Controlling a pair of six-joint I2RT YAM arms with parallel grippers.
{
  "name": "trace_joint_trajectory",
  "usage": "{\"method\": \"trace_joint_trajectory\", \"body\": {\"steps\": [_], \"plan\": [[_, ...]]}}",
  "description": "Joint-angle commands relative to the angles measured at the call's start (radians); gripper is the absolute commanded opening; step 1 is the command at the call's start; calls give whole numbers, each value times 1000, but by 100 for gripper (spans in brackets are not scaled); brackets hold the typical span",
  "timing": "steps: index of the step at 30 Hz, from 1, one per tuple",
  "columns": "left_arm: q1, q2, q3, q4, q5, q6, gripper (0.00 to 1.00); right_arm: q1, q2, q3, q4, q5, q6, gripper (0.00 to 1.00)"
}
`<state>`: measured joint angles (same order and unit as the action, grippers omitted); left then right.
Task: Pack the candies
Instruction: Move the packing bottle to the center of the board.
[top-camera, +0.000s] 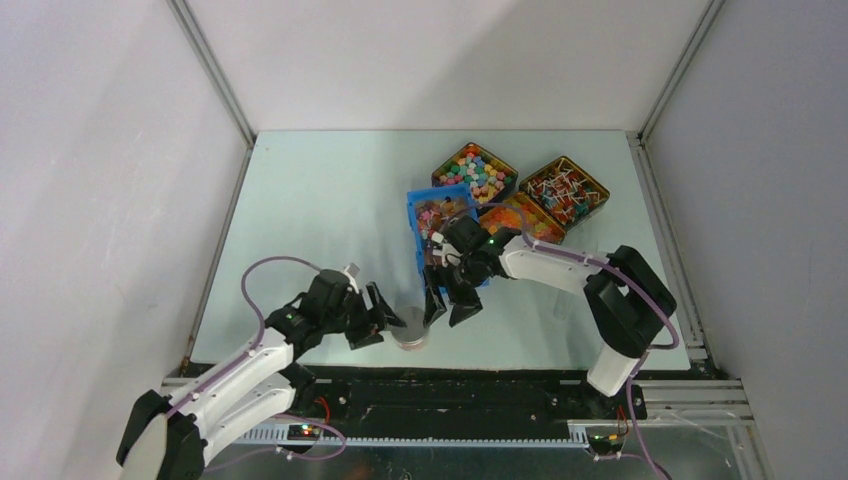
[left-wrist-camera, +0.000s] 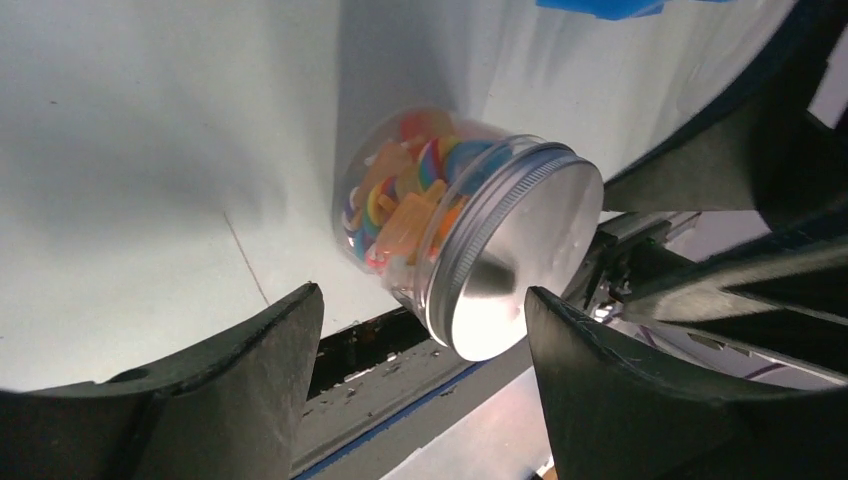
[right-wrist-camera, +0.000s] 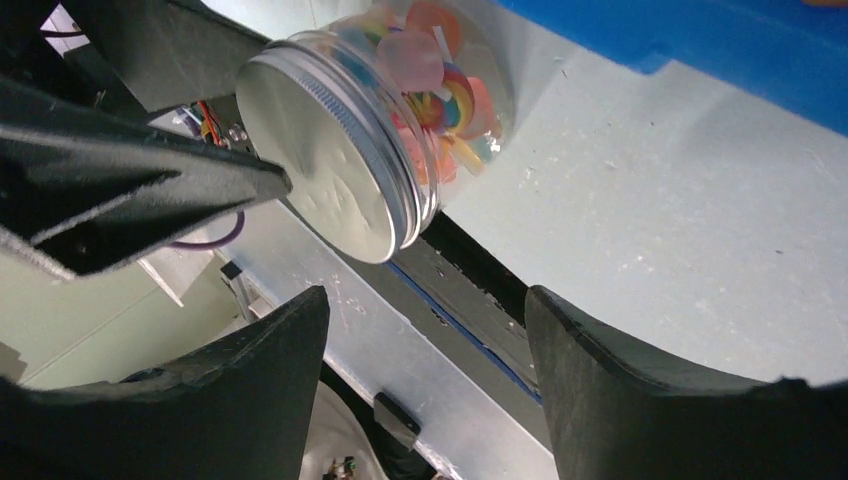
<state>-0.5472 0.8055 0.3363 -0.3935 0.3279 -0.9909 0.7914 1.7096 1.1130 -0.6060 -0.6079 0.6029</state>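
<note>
Stock as I read it from my station:

1. Table (top-camera: 320, 200): pale surface, carries everything listed here.
2. Jar (top-camera: 410, 336): clear, standing at the near edge of the table between the two arms. I count it closed, with a silver screw lid (left-wrist-camera: 520, 260) seated on top. Through its wall I see coloured sweets, orange, pink and rainbow-striped, filling most of it.
3. Candies (top-camera: 437, 212): small pink, orange and white pieces heaped in the blue bin (top-camera: 413, 215), which sits behind the jar towards the middle of the table.
4. Mixed-colour sweets (top-camera: 475, 172): just behind the bin.
5. Lollipops (top-camera: 565, 192): white sticks showing, off to the bin's right.
6. Left claw (left-wrist-camera: 422, 298): spread wide and gripping nothing. In my left wrist view the jar sits beyond the gap between the two fingers.
7. Right claw (right-wrist-camera: 428, 295): likewise spread wide and carrying nothing, pointed down at the jar from the bin side. One finger of the left claw reaches up to the lid's rim in this view, and I cannot tell whether they touch.
</note>
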Motion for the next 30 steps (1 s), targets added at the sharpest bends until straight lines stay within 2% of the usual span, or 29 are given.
{"method": "trace_joint_trajectory", "body": {"steps": [1, 11, 16, 22, 27, 30], "plan": [[6, 5, -4, 59, 58, -12, 79, 8, 40, 4, 78, -34, 26, 72], [6, 35, 5, 27, 43, 13, 73, 21, 111, 3, 78, 4, 19, 50], [5, 60, -16, 27, 36, 16, 64, 34, 155, 4, 63, 9, 12, 36], [4, 93, -52, 56, 34, 2, 48, 40, 183, 3, 53, 8, 12, 33], [-2, 133, -67, 56, 19, -1, 29, 43, 193, 4, 54, 4, 14, 32], [-25, 174, -66, 83, 17, -6, 25, 39, 192, 4, 52, 19, 16, 32]]}}
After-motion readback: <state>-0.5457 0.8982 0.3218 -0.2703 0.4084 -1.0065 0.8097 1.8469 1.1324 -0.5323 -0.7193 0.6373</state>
